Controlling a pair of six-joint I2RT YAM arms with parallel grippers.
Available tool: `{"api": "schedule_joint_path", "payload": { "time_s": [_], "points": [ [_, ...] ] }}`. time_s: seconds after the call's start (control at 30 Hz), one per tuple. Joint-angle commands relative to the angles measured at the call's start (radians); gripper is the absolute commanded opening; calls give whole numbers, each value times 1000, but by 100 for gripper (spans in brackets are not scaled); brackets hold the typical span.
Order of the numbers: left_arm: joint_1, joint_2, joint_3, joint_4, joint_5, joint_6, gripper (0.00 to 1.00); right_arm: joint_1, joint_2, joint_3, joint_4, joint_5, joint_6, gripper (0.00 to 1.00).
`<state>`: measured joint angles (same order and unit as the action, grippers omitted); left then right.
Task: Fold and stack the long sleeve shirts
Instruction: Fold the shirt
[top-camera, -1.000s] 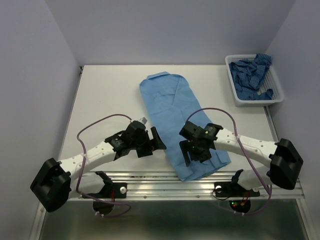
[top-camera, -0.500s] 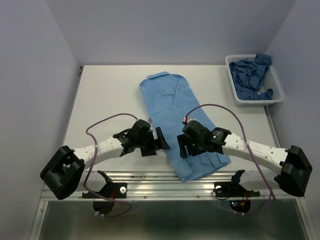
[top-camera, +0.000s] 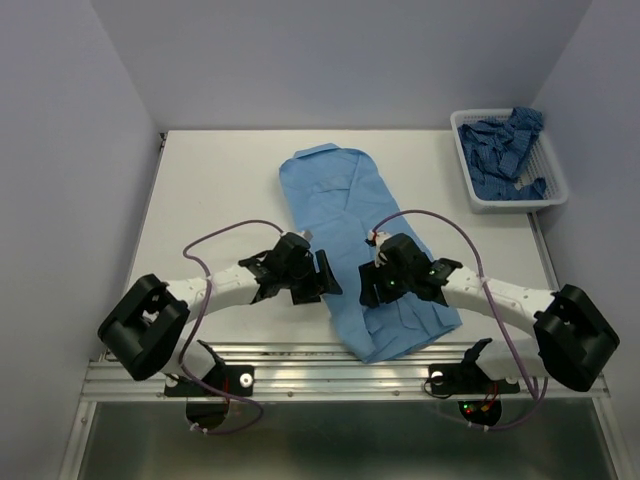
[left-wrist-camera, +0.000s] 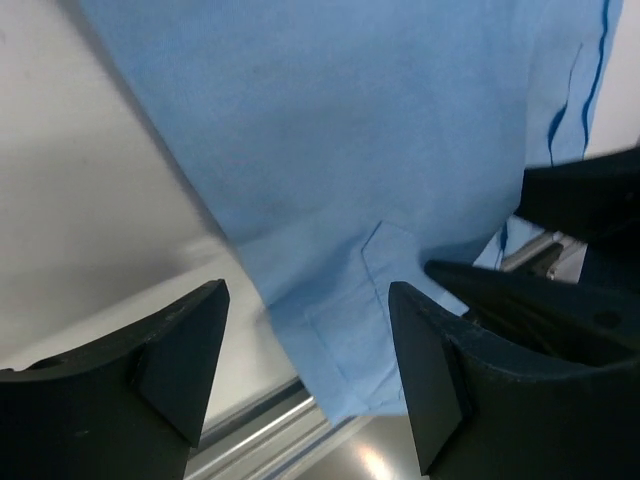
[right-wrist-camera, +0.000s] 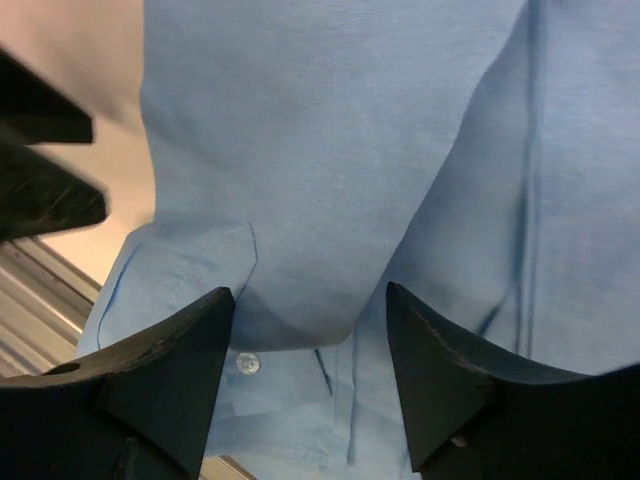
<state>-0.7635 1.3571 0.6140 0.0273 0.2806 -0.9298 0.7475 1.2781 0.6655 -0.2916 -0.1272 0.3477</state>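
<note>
A light sky-blue long sleeve shirt (top-camera: 345, 215) lies folded into a long strip on the white table, collar at the far end. My left gripper (top-camera: 322, 279) is open, at the strip's left edge near its near end; in the left wrist view the cloth (left-wrist-camera: 330, 150) lies between the fingers. My right gripper (top-camera: 375, 288) is open and hovers over the strip's near end; the right wrist view shows a cuff with a button (right-wrist-camera: 247, 363). A darker patterned blue shirt (top-camera: 505, 150) lies crumpled in the basket.
A white mesh basket (top-camera: 548, 200) stands at the far right of the table. A metal rail (top-camera: 300, 372) runs along the near edge, just below the shirt's near end. Grey walls close in the left, right and back.
Both grippers have moved in toward each other at the light blue shirt. The left one went right to the shirt's edge. The shirt has not moved.
</note>
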Motion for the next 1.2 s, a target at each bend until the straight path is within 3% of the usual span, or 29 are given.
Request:
{"api": "schedule_joint_path", "payload": {
  "time_s": [0.0,0.07,0.17,0.2,0.23,0.33,0.5,0.7,0.93,1.17],
  "points": [
    [7,77,105,3,-76,42,75,4,44,5,155,-129,-42,60],
    [12,135,148,2,-104,54,73,4,67,14,167,-143,-50,52],
    [21,222,202,-1,-98,82,58,4,92,31,174,-173,-43,31],
    [21,240,228,-7,-89,91,55,4,86,51,167,-184,-32,18],
    [21,252,236,-6,-81,91,52,4,78,65,154,-192,-27,14],
    [21,272,251,-3,-69,92,51,4,70,213,-97,-97,10,1],
    [21,225,260,10,-73,86,54,-5,93,462,-634,115,135,1],
    [18,201,276,33,-37,85,57,-5,107,628,-900,296,198,1],
    [18,220,302,28,-29,94,58,-14,113,546,-824,147,218,2],
    [18,273,343,5,-27,115,58,-115,214,364,-710,74,159,2]
  ]
}}
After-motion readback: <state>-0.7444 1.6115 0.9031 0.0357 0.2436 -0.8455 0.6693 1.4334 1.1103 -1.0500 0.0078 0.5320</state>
